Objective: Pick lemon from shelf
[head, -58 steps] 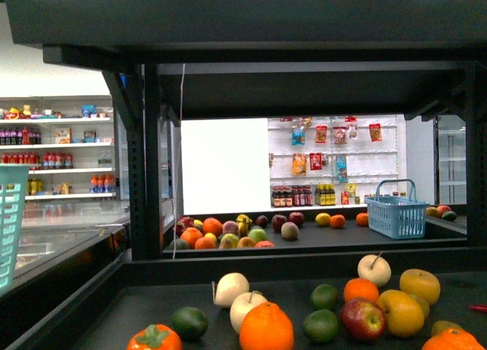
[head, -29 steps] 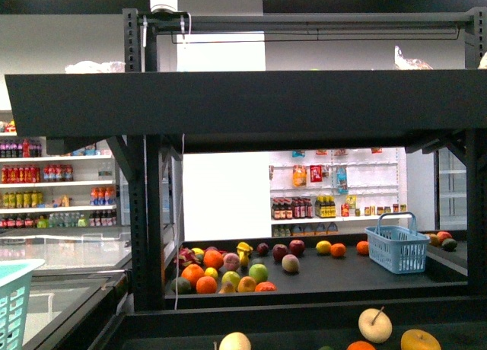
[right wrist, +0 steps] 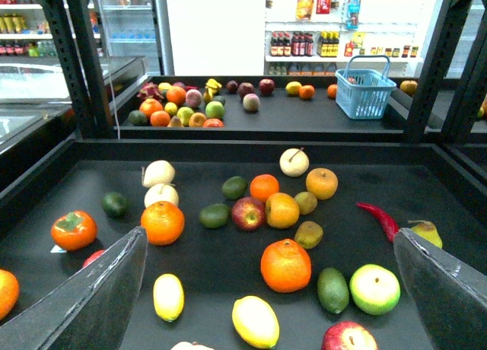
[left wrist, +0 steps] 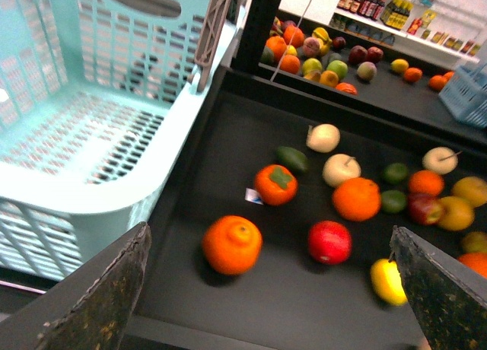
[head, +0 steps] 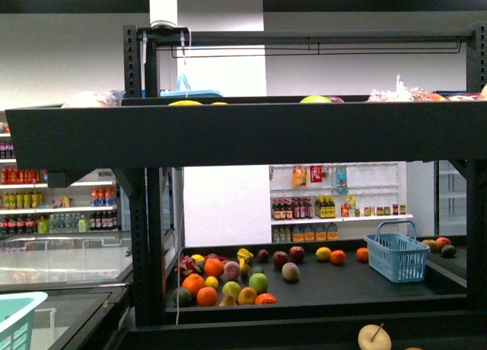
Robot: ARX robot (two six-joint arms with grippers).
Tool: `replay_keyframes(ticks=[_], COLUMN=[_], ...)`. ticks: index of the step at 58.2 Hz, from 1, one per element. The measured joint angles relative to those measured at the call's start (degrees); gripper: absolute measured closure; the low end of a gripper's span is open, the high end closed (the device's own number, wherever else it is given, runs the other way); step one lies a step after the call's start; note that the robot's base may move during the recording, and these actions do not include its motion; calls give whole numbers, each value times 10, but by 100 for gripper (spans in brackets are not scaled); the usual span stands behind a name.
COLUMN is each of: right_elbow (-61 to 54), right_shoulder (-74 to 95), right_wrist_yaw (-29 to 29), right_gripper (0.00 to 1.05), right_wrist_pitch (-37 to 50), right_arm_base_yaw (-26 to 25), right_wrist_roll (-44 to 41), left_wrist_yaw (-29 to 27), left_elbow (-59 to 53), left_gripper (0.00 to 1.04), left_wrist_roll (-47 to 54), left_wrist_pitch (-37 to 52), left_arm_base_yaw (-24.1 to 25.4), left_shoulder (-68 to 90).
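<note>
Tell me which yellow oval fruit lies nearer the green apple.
The paler, fatter oval next to the big orange; the slimmer, brighter oval lies farther from the green apple.

A shop: fruit-laden shelf (head: 228, 133), basket (head: 396, 256), wall bottles (head: 303, 208).

Near tray (right wrist: 426, 184), counted in the right wrist view:
- lemons (right wrist: 256, 321): two
- cream fruits (right wrist: 294, 161) in full view: three
- dark green ovals (right wrist: 332, 289): four
- persimmon (right wrist: 74, 230): one
- red chili (right wrist: 378, 219): one
- green apple (right wrist: 374, 287): one

Elsewhere:
- blue basket (right wrist: 365, 91): one
- pale teal basket (left wrist: 137, 53): one
</note>
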Motion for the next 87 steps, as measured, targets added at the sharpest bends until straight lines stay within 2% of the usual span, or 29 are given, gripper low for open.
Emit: replay_keyframes(ticks=[3,8,14,18,28,41,50,59,76,87], right_elbow=[0,0,0,0,0,0,0,0,0,0], right_shoulder=[0,0,0,0,0,0,0,0,0,0], right_wrist_yaw=[0,0,0,0,0,0,0,0,0,0], right_gripper=[7,7,7,7,7,7,7,7,7,7], right_wrist_pitch=[0,0,0,0,0,0,0,0,0,0], right_arm_base_yaw=[0,0,0,0,0,0,0,0,0,0], right_wrist_roll=[0,0,0,0,0,0,0,0,0,0], left_wrist_yaw=[47,159,251,288,317,337,328,311,274,268], left_elbow=[24,105,203,271,367,411,451,497,554,563], left_gripper=[8,8,8,8,8,8,8,8,8,41], left_wrist_roll=[-62,-160,-253,-302,-387,-496,-572,-597,-596,-572], left_wrist_pitch=[26,74,86,85,124,240,367,401,407,385], left_arm_base_yaw=[25,113,203,250,302,305,295,282,269,265], left_shoulder=[50,167,288,378,527,681,772,829,881,889])
